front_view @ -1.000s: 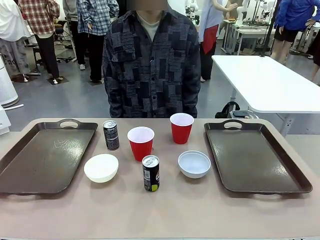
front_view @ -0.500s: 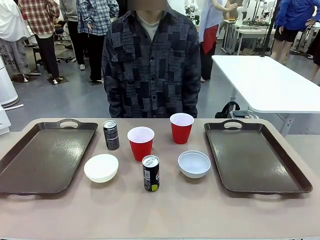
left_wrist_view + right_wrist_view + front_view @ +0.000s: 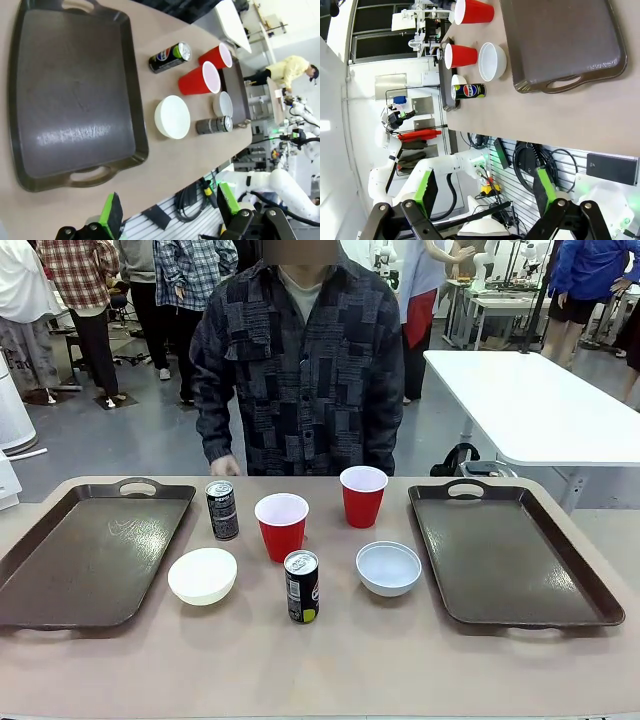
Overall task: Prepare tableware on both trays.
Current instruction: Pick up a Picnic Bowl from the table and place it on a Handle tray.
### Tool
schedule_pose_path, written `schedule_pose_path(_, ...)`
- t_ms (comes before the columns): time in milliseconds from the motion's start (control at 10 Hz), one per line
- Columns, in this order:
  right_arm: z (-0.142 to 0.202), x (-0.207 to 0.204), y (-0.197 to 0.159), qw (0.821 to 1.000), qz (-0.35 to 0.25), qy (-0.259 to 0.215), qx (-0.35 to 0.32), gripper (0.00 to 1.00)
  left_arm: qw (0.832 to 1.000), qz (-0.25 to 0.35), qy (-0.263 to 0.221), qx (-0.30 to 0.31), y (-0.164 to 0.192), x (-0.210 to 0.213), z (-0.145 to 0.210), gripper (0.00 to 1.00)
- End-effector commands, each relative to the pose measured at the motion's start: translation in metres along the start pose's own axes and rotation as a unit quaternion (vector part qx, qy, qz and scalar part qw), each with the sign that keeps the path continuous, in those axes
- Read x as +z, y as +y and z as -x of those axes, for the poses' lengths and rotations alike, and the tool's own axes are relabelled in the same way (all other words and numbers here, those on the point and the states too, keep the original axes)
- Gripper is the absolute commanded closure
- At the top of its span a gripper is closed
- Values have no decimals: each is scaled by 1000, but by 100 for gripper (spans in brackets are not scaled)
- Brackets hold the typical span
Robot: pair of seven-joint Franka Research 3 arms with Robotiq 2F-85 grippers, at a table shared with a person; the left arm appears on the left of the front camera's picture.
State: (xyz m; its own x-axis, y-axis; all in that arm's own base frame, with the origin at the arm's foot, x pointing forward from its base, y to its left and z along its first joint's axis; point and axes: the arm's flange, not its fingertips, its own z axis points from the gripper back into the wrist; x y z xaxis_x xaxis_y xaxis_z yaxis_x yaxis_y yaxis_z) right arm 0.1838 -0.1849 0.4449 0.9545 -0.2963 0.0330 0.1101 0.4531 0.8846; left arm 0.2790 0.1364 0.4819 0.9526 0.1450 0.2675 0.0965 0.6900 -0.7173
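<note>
Nothing is gripped by the wide-spread left fingers or right fingers; cups, bowls and cans are set between 2 trays.

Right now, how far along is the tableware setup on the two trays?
Done: nothing; the left tray and right tray are bare. In hand: nothing; the left gripper and right gripper are open and empty. Left: the near red cup, far red cup, left bowl, right bowl, far can and near can all stand on the tabletop between the trays.
</note>
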Motion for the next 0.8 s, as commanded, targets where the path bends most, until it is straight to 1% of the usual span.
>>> schedule_pose_path(0, -1, 0, -1, 1000, -9, 0, 4, 0, 1000, 2, -3, -1, 2, -1, 2, 0)
schedule_pose_path(300, -1, 0, -1, 1000, -9, 0, 4, 0, 1000, 2, -3, -1, 2, -1, 2, 0)
schedule_pose_path(400, 0, 0, 0, 1000, 0, 0, 0, 0, 1000, 2, -3, -1, 2, -1, 2, 0)
schedule_pose_path(500, 1, 8, 16, 1000, 17, -9, 3, 0, 1000, 2, -3, -1, 2, -1, 2, 0)
schedule_pose_path(600, 1, 11, 39, 999, 44, -10, 15, 0, 1000, 2, -3, -1, 2, -1, 2, 0)
schedule_pose_path(700, -5, 11, 64, 997, 79, -10, 11, 0, 1000, 2, -3, -1, 2, -1, 2, 0)
